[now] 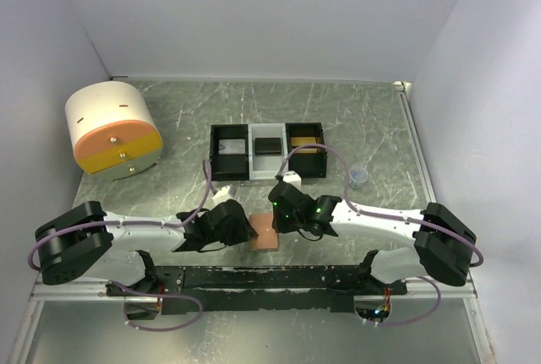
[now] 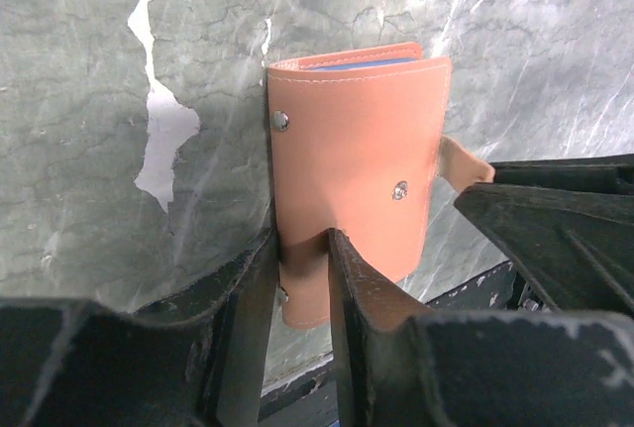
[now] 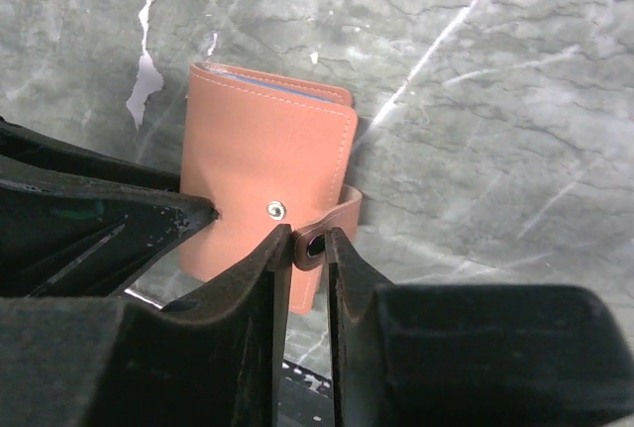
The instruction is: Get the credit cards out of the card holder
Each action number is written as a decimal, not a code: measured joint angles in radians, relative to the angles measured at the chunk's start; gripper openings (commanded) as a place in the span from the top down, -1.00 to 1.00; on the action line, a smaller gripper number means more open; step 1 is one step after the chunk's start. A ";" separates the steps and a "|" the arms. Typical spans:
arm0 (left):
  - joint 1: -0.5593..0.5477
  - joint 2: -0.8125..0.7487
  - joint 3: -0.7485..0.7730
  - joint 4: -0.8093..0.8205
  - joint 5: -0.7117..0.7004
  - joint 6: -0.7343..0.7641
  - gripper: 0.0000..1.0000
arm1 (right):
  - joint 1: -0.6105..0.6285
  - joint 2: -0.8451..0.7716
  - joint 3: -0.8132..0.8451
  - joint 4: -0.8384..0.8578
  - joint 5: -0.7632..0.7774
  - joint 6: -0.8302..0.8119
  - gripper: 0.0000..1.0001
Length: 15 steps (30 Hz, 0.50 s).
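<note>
The salmon-orange card holder [image 1: 265, 233] lies folded on the marble table near the front edge, between both grippers. In the left wrist view the card holder [image 2: 352, 164] shows a blue lining edge at its top and two metal snaps. My left gripper [image 2: 302, 249] is shut on its near left edge. In the right wrist view the card holder [image 3: 267, 174] has its snap strap [image 3: 332, 224] pulled loose. My right gripper [image 3: 309, 246] is shut on the strap's end. No cards show outside the holder.
A black-and-white three-compartment tray [image 1: 267, 151] stands behind the grippers, mid table. A white and orange drum-shaped box [image 1: 112, 129] sits at the back left. A small bluish cap [image 1: 358, 176] lies right of the tray. White walls enclose the table.
</note>
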 measured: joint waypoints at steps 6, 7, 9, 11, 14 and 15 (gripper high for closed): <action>-0.008 0.006 0.020 -0.031 -0.011 0.004 0.22 | -0.009 -0.024 0.000 -0.084 0.059 0.008 0.48; -0.009 0.008 0.023 -0.035 -0.013 0.005 0.22 | -0.010 -0.024 0.000 -0.099 0.066 0.010 0.45; -0.011 0.010 0.030 -0.044 -0.017 0.007 0.21 | -0.011 -0.022 0.000 -0.116 0.072 0.013 0.42; -0.014 0.011 0.034 -0.053 -0.021 0.009 0.21 | -0.011 -0.017 0.000 -0.125 0.076 0.015 0.43; -0.017 0.011 0.037 -0.058 -0.025 0.009 0.21 | -0.012 -0.006 0.000 -0.129 0.082 0.015 0.51; -0.019 0.011 0.037 -0.058 -0.027 0.010 0.21 | -0.014 -0.003 0.000 -0.129 0.081 0.014 0.55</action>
